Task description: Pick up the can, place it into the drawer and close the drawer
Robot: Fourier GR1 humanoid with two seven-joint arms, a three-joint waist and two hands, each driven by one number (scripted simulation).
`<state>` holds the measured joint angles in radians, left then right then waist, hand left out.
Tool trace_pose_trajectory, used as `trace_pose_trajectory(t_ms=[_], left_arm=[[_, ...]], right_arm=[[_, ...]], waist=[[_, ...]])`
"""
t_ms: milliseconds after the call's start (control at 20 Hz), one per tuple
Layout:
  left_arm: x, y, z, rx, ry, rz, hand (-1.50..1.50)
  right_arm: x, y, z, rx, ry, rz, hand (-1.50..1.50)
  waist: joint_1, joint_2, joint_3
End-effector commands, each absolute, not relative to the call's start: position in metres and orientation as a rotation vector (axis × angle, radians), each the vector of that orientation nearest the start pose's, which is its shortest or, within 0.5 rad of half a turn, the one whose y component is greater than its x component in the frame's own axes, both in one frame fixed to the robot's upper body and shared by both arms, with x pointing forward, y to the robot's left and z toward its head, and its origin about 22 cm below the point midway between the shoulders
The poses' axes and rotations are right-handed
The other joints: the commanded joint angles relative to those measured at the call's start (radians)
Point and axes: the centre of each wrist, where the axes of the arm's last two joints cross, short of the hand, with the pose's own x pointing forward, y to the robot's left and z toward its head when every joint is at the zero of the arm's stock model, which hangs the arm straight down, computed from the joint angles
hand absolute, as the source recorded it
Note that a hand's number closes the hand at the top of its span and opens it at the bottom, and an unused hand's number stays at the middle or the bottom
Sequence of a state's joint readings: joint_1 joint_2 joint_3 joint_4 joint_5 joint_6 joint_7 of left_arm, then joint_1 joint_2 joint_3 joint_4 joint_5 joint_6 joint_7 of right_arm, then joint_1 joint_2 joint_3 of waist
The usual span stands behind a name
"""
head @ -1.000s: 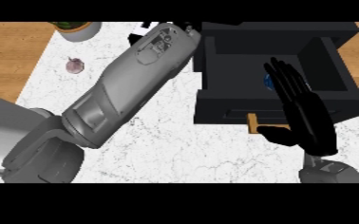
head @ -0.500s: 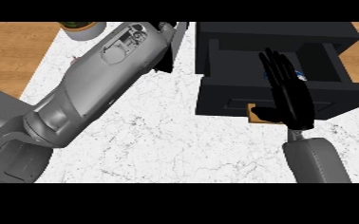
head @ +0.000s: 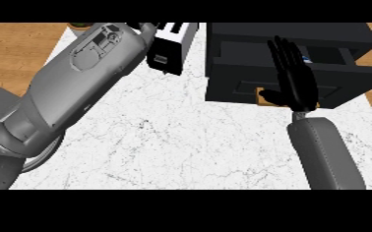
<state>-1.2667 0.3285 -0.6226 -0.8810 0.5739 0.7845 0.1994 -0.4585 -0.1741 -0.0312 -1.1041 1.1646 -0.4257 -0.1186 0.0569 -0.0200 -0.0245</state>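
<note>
The black drawer (head: 236, 86) stands open at the upper right of the head view. My right hand (head: 294, 78) lies open and flat over its front panel, straight fingers pointing away from me across the drawer's opening. A small blue patch (head: 306, 59), apparently the can, shows inside the drawer beside those fingers; the rest of it is hidden. My left forearm (head: 80, 78) stretches diagonally to the top edge. Only a dark sliver of the left hand (head: 143, 27) shows there.
A black and white appliance (head: 173, 46) sits at the back, just left of the drawer and next to my left wrist. The white marble counter (head: 181, 142) spreads across the middle. Wooden surface (head: 25, 44) borders it at the upper left.
My right hand has travelled away from me with the drawer front, and the drawer now sticks out less. The left forearm has swung further to the left.
</note>
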Motion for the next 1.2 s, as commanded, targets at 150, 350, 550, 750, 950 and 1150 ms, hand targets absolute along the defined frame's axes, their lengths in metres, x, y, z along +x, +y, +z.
trace_pose_trajectory(t_ms=[150,350,550,750,950,1150], left_arm=[[0.404,0.085,0.211,0.243,-1.739,-0.057,-1.50],[0.400,0.118,0.207,0.275,-1.732,-0.064,-1.50],[0.383,0.117,0.194,0.223,-1.728,-0.070,-1.50],[0.375,0.119,0.197,0.207,-1.731,-0.054,-1.50],[0.373,0.126,0.182,0.208,-1.724,-0.083,-1.50],[0.372,0.147,0.184,0.232,-1.723,-0.097,-1.50]], right_arm=[[0.377,-0.227,0.002,-1.278,-1.656,0.888,-1.50],[0.397,-0.230,0.008,-1.305,-1.656,0.879,-1.50],[0.409,-0.222,0.011,-1.374,-1.641,0.826,-1.50],[0.430,-0.212,0.037,-1.376,-1.660,0.839,-1.50],[0.443,-0.221,0.058,-1.376,-1.677,0.825,-1.50],[0.450,-0.217,0.067,-1.405,-1.667,0.818,-1.50]], waist=[[0.012,0.028,0.027],[0.002,0.028,0.026],[0.040,0.035,0.027],[0.027,0.034,0.026],[0.032,0.045,0.027],[0.037,0.048,0.027]])
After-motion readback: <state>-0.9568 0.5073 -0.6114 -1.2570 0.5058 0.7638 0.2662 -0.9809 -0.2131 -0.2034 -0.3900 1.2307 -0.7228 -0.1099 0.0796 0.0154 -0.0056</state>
